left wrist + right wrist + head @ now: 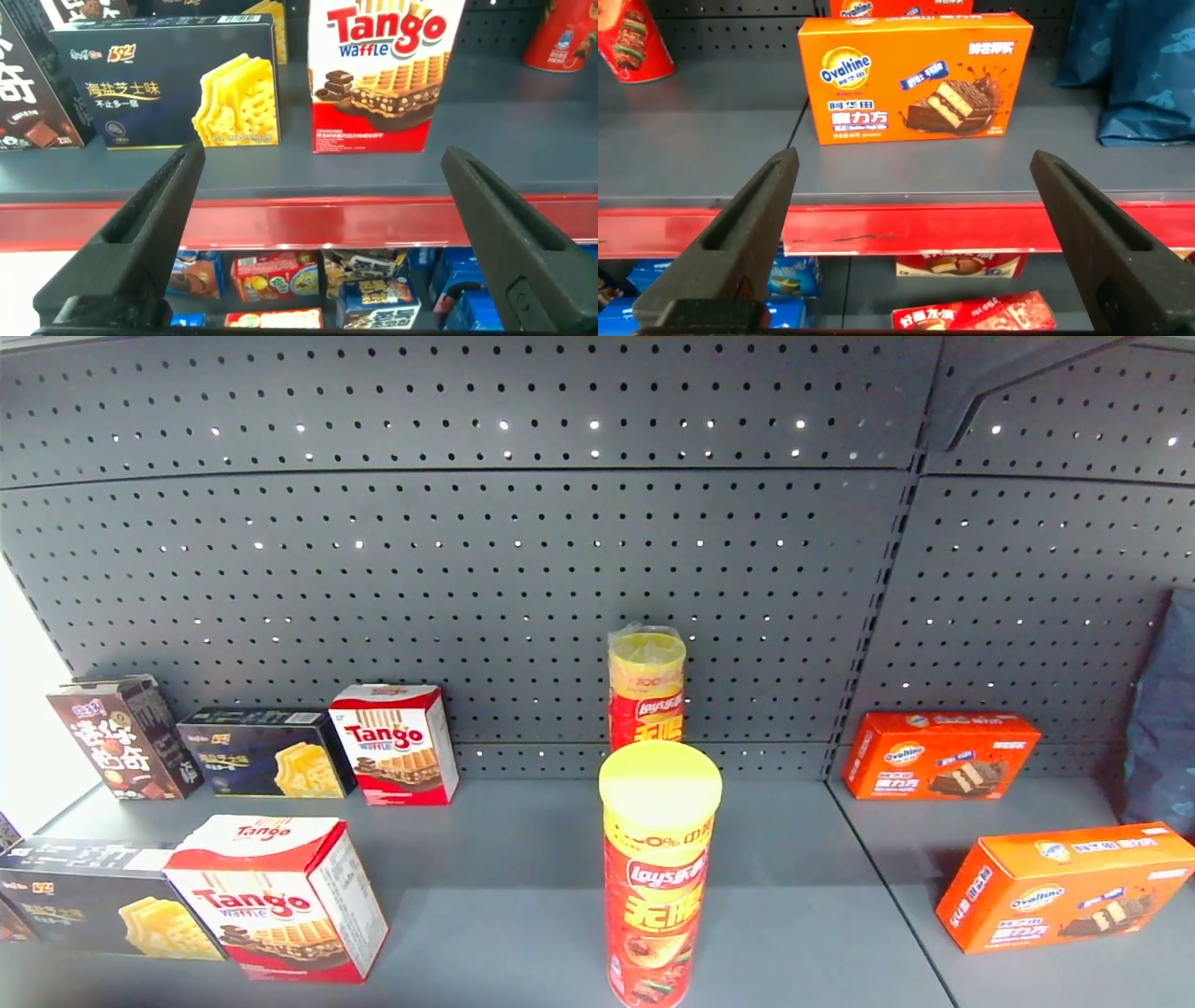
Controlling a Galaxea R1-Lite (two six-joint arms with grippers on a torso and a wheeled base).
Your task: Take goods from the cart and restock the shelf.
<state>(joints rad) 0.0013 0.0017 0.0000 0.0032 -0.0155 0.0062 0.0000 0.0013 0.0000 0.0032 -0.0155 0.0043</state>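
Observation:
The grey shelf [523, 859] holds two red chip cans with yellow lids, one at the front [658, 873] and one behind it [646, 689]. At the left stand two red-and-white waffle boxes [280, 896] [397, 744] and dark cracker boxes [89, 910] [266, 753]. Two orange boxes [1060, 887] [938, 754] lie at the right. My left gripper [322, 243] hangs open in front of the shelf edge, facing a waffle box [383, 70] and a dark cracker box [168, 84]. My right gripper [915, 247] is open too, facing an orange box [915, 75]. Both hold nothing.
A red price rail [308, 215] [906, 229] runs along the shelf front, with more packaged goods [280, 280] on the shelf below. A dark brown box [121, 737] stands far left. A blue bag [1162, 719] sits far right. The pegboard back wall [523, 579] closes the shelf.

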